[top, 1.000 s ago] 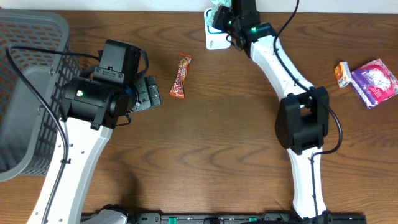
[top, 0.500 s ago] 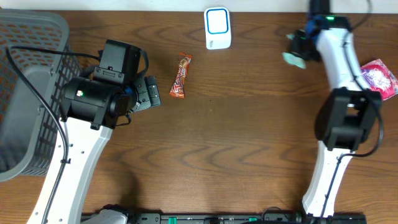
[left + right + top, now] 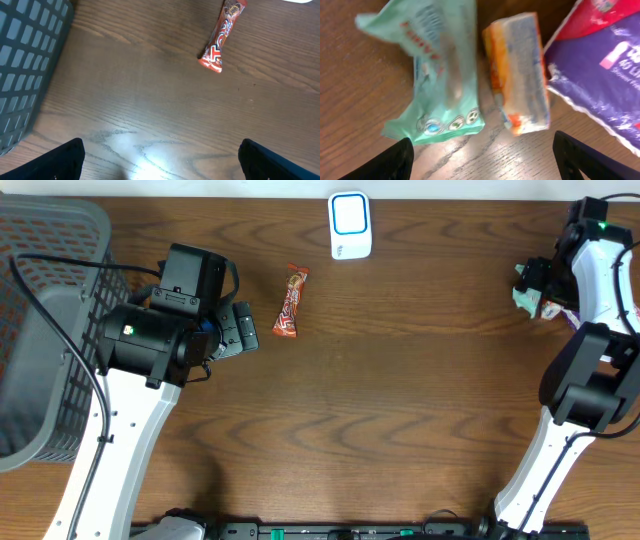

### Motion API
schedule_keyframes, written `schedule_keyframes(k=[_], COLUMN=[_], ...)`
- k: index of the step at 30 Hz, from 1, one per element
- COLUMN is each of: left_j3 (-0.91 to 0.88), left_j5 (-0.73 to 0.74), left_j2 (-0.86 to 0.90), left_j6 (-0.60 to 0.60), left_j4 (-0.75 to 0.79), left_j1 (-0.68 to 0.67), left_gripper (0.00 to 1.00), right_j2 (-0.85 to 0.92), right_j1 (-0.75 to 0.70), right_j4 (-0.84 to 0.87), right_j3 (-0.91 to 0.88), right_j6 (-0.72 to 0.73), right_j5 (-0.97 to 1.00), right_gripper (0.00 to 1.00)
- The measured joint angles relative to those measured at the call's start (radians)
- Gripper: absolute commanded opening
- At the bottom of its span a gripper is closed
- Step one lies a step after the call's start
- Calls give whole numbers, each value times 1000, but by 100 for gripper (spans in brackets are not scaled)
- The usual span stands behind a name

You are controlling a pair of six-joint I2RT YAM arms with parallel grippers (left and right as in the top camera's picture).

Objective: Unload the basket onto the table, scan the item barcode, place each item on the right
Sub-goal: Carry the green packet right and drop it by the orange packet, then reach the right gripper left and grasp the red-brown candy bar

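My right claw (image 3: 482, 159) has its fingers spread wide and grips nothing. The mint-green packet (image 3: 445, 75) lies on the tabletop (image 3: 400, 390) below the gap between them, touching neither finger, and it looks a little blurred. It is at the right edge, near the far right corner. An orange-edged packet (image 3: 520, 75) lies just beside it, and next to that is a purple pouch (image 3: 600, 60). The white scanner (image 3: 350, 225) sits at the middle of the far edge, well apart from the packet. My left claw (image 3: 160, 160) is also wide open and empty, over bare wood toward the left side. A red candy bar (image 3: 222, 35) lies ahead of it, and the grey basket (image 3: 25, 60) stands at the left edge.
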Motion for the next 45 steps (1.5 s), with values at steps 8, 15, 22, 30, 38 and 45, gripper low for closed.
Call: schedule_keyframes(k=[8, 15, 22, 30, 38, 45], left_j3=[0, 0, 0, 0, 0, 0], left_j5=[0, 0, 0, 0, 0, 0], left_j2=[0, 0, 0, 0, 0, 0], left_j6=[0, 0, 0, 0, 0, 0], left_j4=[0, 0, 0, 0, 0, 0], left_j1=[0, 0, 0, 0, 0, 0], left_gripper=[98, 98, 98, 98, 98, 98], right_j2=[-62, -260, -283, -130, 37, 88], right_j1=[38, 103, 265, 527, 729, 858], right_j4=[-19, 45, 55, 204, 385, 449], right_j3=[0, 22, 38, 32, 26, 24], right_j6=[36, 78, 91, 121, 284, 393], right_j5=[-52, -294, -487, -527, -470, -323], right_gripper=[88, 90, 99, 93, 78, 78])
